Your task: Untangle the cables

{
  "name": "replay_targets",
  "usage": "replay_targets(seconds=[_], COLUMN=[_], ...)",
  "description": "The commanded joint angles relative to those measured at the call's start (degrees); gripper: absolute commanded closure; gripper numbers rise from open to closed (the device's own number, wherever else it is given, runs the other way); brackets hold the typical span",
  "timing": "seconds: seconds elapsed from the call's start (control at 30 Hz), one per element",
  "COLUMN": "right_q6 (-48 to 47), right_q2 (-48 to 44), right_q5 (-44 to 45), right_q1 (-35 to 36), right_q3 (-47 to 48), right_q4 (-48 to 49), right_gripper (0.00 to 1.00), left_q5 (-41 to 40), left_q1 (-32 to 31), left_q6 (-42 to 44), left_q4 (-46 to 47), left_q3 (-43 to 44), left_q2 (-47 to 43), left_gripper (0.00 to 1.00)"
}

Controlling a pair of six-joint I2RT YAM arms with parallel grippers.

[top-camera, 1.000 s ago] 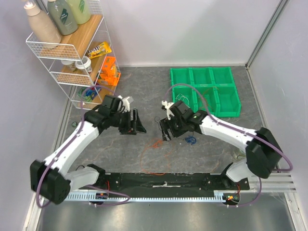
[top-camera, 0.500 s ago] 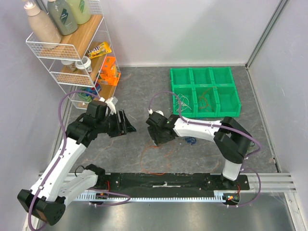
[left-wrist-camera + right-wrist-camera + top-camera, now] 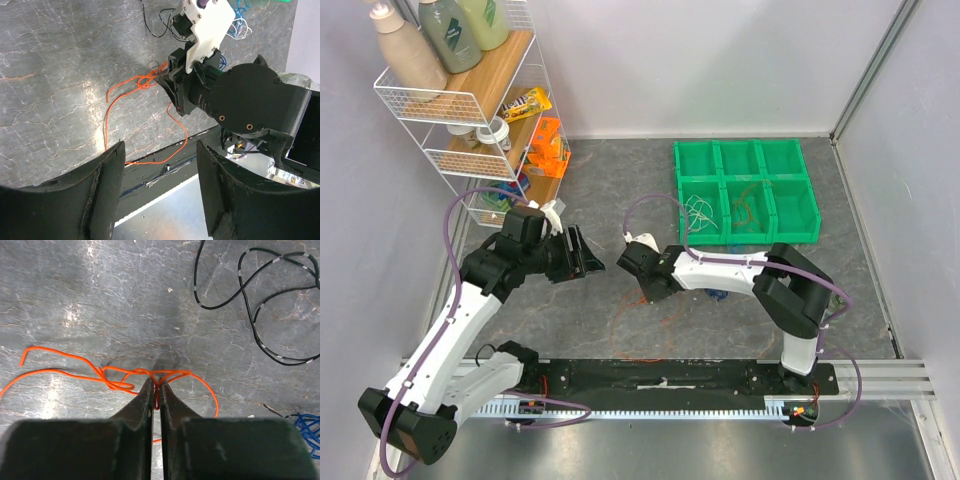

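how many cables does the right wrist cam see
3: orange cable pinched in the right claw, black cable upper right, blue cable at the right edge. Others may be hidden.

Bright, sharp views; glare patches on the table (image 3: 70, 315).

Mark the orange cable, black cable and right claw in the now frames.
orange cable (image 3: 117, 384), right wrist view, on its knotted crossing.
black cable (image 3: 243, 286), right wrist view, where its strands cross.
right claw (image 3: 156, 384), right wrist view, midway between its tips, pinching the orange cable.
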Motion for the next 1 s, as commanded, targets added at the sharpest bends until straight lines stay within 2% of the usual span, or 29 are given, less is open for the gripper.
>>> replay_targets(seconds=[0.0, 0.23, 0.4, 0.53, 0.63, 0.83, 0.9, 0.97], right_q6=[-3.34, -5.63, -5.36, -6.5, -9.4, -14.58, -16.17, -17.58], right_q2=[-4.75, -12.85, -13.12, -11.28, -5.76, -4.59, -5.47, -6.17], right_q5=[2.11, -1.22, -1.23, -6.92, -15.26, -17.12, -17.92, -17.75], right_q1=[0.08, -0.01, -0.09, -0.09, -0.09, -0.18, -0.18, -0.27], right_q3=[-0.24, -0.41, 0.37, 0.81, 3.35, 5.39, 4.07, 3.8], right_q4=[3.3, 3.39, 3.48, 7.61, 7.0, -1.08, -1.18, -2.14], right_gripper=[0.98, 1.0, 1.0, 1.0, 0.95, 0.88, 0.8, 0.64], left_q5=[-0.06, 0.9, 1.34, 1.52, 1.26, 2.3, 1.35, 0.64], left_q1=[0.09, 0.09, 0.09, 0.18, 0.09, 0.27, 0.27, 0.27], left_q6=[-1.92, -1.13, 0.19, 0.81, 0.98, 1.5, 2.21, 2.04], left_q4=[2.22, 3.88, 4.5, 4.33, 4.06, 2.75, 2.57, 2.04], left_q3=[0.14, 0.58, 2.25, 3.05, 2.52, 3.4, 2.79, 2.26], left_q2=[-0.39, 1.62, 4.35, 4.79, 4.09, 4.0, 3.39, 3.12], left_gripper=[0.36, 0.36, 0.36, 0.36, 0.37, 0.37, 0.37, 0.37])
